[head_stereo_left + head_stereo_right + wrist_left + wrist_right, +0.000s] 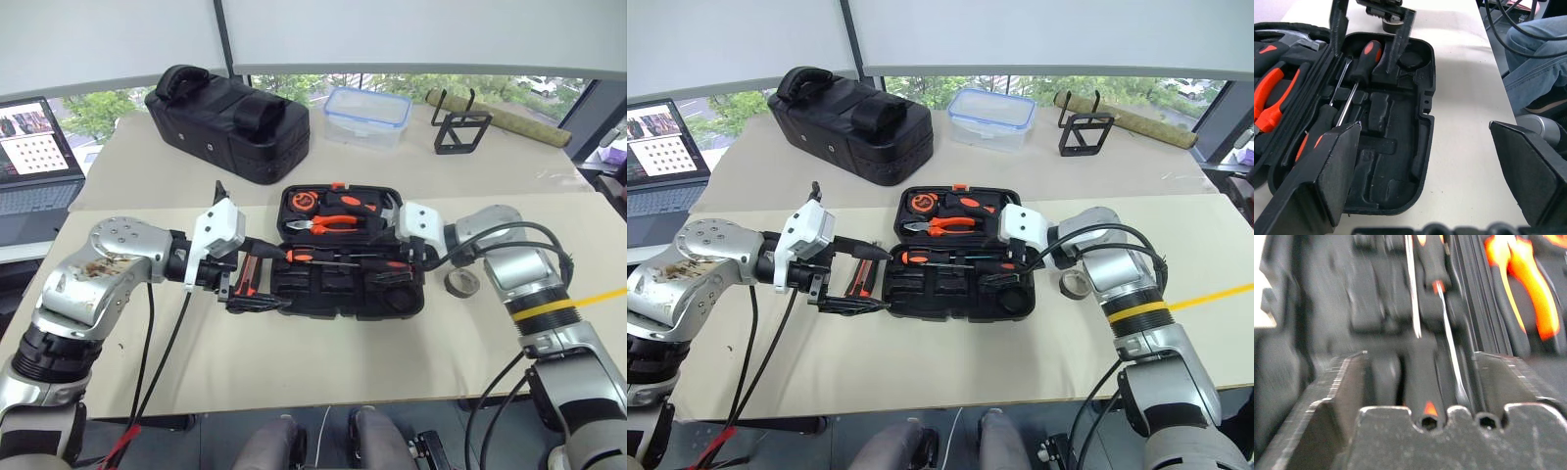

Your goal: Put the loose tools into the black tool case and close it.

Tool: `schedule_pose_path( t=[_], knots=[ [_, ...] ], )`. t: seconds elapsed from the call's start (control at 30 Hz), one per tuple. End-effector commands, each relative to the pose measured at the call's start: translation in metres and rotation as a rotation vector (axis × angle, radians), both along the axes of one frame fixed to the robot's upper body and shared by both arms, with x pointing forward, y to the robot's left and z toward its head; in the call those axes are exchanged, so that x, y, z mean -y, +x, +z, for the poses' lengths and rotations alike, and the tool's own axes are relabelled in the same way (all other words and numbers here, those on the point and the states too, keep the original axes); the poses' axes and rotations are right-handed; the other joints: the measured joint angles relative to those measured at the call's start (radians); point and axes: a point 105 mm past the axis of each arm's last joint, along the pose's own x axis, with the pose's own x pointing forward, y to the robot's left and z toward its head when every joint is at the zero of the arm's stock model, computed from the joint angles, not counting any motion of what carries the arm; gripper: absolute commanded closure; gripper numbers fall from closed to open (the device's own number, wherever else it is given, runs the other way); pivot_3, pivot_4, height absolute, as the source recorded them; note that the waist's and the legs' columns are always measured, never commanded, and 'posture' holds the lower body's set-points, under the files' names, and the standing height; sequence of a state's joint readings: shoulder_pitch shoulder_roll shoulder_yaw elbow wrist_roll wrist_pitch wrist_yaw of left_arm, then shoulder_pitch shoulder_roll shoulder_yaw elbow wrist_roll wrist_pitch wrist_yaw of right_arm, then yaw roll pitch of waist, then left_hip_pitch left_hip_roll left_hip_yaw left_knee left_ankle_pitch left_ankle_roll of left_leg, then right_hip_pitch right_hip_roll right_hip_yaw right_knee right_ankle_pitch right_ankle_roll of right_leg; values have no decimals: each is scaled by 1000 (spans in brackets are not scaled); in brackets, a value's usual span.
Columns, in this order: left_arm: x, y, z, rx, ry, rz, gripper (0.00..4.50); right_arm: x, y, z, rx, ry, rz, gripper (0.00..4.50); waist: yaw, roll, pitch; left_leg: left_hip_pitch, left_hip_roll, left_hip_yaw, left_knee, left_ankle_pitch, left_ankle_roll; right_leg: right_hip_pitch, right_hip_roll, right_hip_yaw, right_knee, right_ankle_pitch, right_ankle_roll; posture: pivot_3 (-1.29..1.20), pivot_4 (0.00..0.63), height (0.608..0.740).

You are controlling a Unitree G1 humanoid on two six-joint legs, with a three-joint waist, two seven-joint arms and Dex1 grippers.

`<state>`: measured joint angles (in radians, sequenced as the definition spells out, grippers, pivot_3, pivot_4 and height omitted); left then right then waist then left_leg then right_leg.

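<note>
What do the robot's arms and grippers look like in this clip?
Silver-grey metal arm shells, the left one scuffed with brownish marks. White wrist blocks carry the left gripper and right gripper, each with two black fingers. Black cables loop along both arms; a yellow band rings the right forearm.

The frames showed one open black tool case (351, 257), two screwdrivers (328, 256), one pair of pliers (333, 224), one tape roll (461, 283), one black bag (227, 120), one clear box (367, 116), one laptop (37, 162) and two grippers.

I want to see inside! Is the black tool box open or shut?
Open. The black tool case lies flat, showing pliers and screwdrivers inside.
</note>
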<state>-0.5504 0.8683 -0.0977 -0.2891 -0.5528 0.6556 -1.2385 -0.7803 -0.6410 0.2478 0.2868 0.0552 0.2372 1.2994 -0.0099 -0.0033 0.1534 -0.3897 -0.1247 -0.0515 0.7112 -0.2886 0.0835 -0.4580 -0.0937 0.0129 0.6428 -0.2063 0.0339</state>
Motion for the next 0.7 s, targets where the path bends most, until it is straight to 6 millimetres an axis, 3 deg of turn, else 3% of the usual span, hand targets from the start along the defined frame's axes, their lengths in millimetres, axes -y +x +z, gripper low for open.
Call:
schedule_pose_path(
  t=[0.03, 0.23, 0.33, 0.7],
  knots=[
    [1, 1, 8, 38, -7, -5, 0, -4, -1, 17, 44, 34, 13, 1486, 2, 0, 0, 0, 0, 0, 0, 0, 0, 0, 0, 0, 0, 0, 0, 0, 150, 722],
    [0, 3, 8, 40, -7, 0, 0, -5, 3, 6, 30, 35, 1, 3649, -2, 0, 0, 0, 0, 0, 0, 0, 0, 0, 0, 0, 0, 0, 0, 0, 150, 722],
    [1, 3, 8, 42, -7, 1, 0, -1, 10, -4, 27, 24, -28, 4455, -3, 0, 0, 0, 0, 0, 0, 0, 0, 0, 0, 0, 0, 0, 0, 0, 150, 722],
    [-2, 6, 7, 53, -4, 21, 0, 7, 3, -46, 21, -164, 23, 4455, -2, -1, -1, 2, 0, 0, 0, 0, 0, 2, 0, -1, 0, 0, 0, 0, 150, 722]
  ],
)
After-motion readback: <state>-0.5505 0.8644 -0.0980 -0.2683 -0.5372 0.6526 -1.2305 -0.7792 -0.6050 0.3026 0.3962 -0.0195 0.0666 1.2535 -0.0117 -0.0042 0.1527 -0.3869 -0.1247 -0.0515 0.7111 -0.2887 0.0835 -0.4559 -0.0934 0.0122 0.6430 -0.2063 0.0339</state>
